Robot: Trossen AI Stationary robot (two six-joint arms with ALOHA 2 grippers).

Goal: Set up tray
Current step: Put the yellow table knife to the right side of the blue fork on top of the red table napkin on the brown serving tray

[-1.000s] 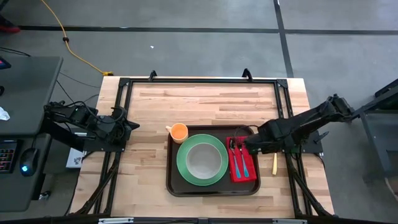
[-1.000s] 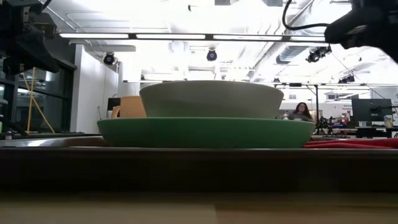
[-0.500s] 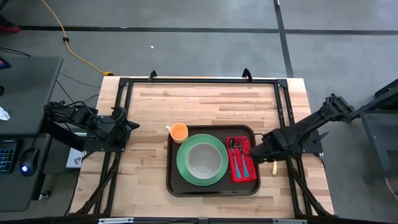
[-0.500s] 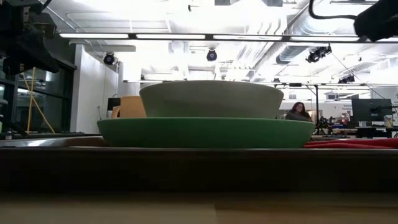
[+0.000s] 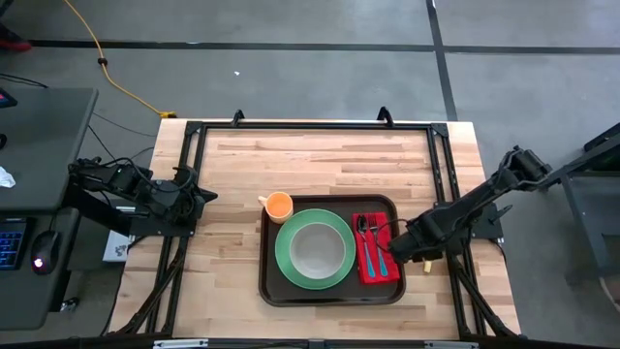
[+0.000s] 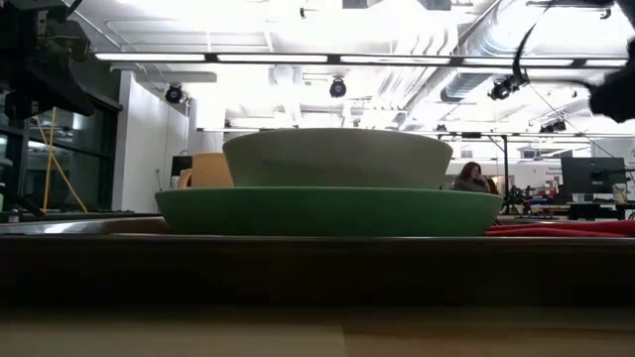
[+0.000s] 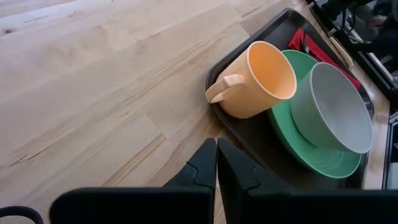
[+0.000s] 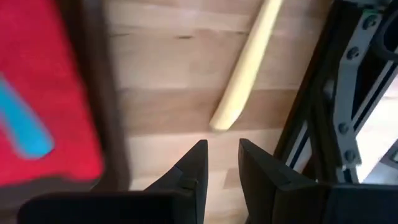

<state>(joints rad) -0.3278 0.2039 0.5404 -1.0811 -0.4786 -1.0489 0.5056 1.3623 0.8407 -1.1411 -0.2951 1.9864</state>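
Nearby, yellow stick (image 8: 247,65) on wood beside tray (image 5: 270,291), right claw (image 8: 219,163) parted above.

plate (image 5: 314,249) in tray (image 5: 272,288), napkin (image 5: 378,250) right

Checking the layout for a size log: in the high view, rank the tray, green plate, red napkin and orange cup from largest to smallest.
1. tray, the dark brown one that holds the rest.
2. green plate, under the grey bowl.
3. red napkin, narrower than the plate.
4. orange cup, smallest.

The camera looks straight down, so nearness hardly skews this order.
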